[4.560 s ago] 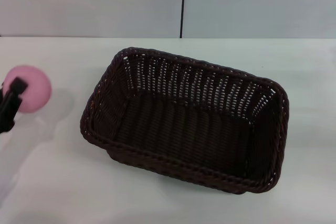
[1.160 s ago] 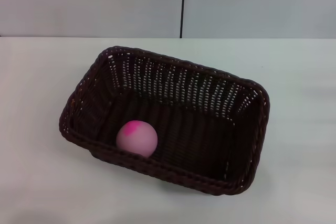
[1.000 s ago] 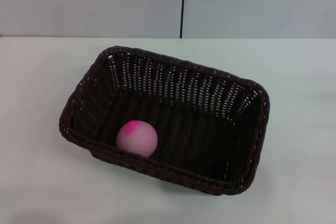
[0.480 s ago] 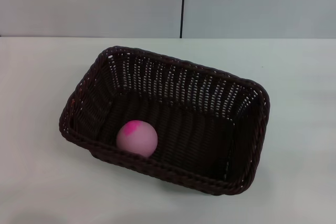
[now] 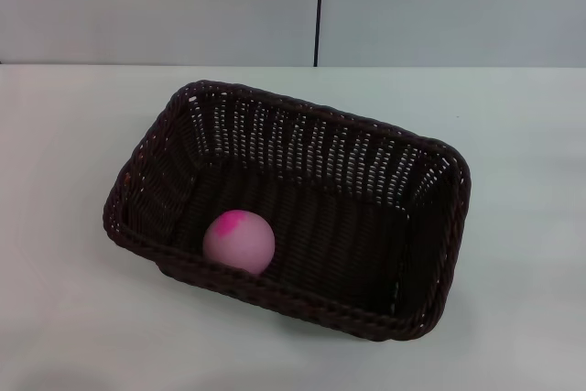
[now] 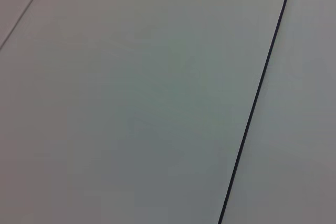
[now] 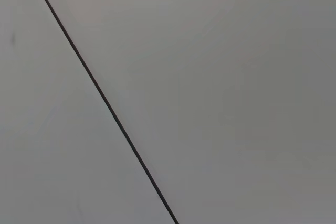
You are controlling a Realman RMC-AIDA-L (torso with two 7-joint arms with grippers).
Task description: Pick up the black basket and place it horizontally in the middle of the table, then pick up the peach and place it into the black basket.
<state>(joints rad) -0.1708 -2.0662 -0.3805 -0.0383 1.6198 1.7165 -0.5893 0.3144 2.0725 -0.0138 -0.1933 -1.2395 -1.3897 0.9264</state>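
Peach (image 5: 239, 241) sits inside basket (image 5: 286, 210), near-left corner, basket mid-desk (image 5: 73, 318) but skewed. Looks done. Neither claw shows in any view, so can't tell their state. Best practice now: keep arms clear, don't nudge basket.

Dark brown-black rectangular woven wicker basket (image 5: 302, 167), rough open-weave texture, small round pink peach (image 5: 238, 241), smooth matt skin, plain white worktop (image 5: 73, 336), smooth matt finish.

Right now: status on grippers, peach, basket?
Both grippers out of view. Small pink round toy peach inside dark woven wicker basket, near-left corner. White table: nothing obstructing.
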